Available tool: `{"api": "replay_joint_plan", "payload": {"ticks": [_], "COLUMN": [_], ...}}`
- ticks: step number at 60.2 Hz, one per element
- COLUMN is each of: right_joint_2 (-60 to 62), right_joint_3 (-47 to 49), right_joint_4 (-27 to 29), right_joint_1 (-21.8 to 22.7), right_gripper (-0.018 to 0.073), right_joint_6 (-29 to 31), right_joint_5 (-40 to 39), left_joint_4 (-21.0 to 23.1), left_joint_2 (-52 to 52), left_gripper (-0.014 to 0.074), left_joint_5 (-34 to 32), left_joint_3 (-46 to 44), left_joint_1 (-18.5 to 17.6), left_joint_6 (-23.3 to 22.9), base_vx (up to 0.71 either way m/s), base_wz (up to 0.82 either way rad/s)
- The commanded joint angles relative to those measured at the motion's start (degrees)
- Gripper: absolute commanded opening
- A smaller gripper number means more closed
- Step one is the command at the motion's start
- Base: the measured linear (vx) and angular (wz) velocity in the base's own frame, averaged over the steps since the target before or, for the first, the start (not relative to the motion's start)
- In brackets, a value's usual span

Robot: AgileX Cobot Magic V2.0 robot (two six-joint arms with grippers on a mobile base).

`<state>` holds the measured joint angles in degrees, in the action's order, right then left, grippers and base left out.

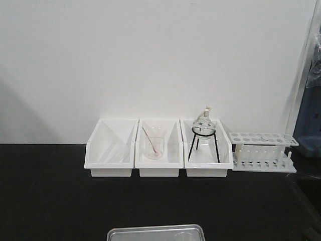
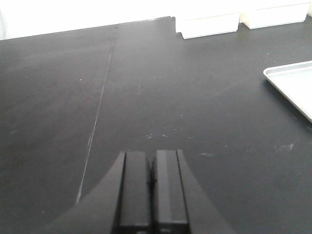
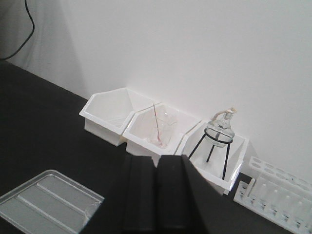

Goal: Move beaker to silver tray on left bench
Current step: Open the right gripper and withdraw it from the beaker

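We find the black bench [image 1: 45,191] carrying the silver tray [image 1: 150,233] at its near edge. A faint clear round shape at the tray's right end appears to be the beaker [image 1: 183,235], though we cannot confirm it. Both the left gripper [image 2: 152,175] and the right gripper [image 3: 157,195] have their jaws closed together and hold nothing. We judge that the placement should be verified before any withdrawal, keeping the arms high. Three white bins [image 1: 110,165], a tube rack [image 1: 261,150], a flask on a stand [image 1: 203,124] and a glass with a rod [image 1: 154,148] line the wall, well apart from the tray, obstructing nothing.
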<state>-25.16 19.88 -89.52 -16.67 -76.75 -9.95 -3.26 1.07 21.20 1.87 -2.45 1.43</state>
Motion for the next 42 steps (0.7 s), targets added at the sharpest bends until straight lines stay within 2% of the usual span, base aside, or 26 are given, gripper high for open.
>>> {"api": "replay_joint_plan", "payload": {"ticks": [1, 27, 29, 32, 35, 37, 42], "right_joint_2": [2.0, 2.5, 2.4, 2.4, 2.4, 2.4, 2.4], "right_joint_3": [0.2, 0.0, 0.0, 0.0, 0.0, 0.0, 0.0], "right_joint_4": [0.1, 1.3, 3.6, 9.8, 17.0, 21.7, 39.5], "right_joint_1": [0.3, 0.2, 0.2, 0.2, 0.3, 0.3, 0.3], "right_gripper": [-0.0011, -0.0011, -0.0011, -0.0011, -0.0011, -0.0011, -0.0011], "right_joint_6": [-0.2, -0.2, -0.2, 0.7, 4.1, 7.6, 23.1], "right_joint_5": [0.5, 0.1, 0.1, 0.3, 1.2, 2.0, 4.6], "left_joint_4": [0.2, 0.2, 0.2, 0.2, 0.2, 0.2, 0.2], "left_joint_2": [0.4, 0.4, 0.4, 0.4, 0.4, 0.4, 0.4], "left_gripper": [0.0001, 0.0001, 0.0001, 0.0001, 0.0001, 0.0001, 0.0001], "left_joint_5": [-4.3, -4.3, -4.3, -4.3, -4.3, -4.3, -4.3], "left_joint_3": [1.1, 1.1, 1.1, 1.1, 1.1, 1.1, 1.1], "left_joint_1": [-0.4, -0.4, -0.4, -0.4, -0.4, -0.4, -0.4], "left_joint_6": [-0.1, -0.1, -0.1, -0.1, -0.1, -0.1, -0.1], "base_vx": [0.00, 0.00, 0.00, 0.00, 0.00, 0.00, 0.00], "base_wz": [0.00, 0.00, 0.00, 0.00, 0.00, 0.00, 0.00]}}
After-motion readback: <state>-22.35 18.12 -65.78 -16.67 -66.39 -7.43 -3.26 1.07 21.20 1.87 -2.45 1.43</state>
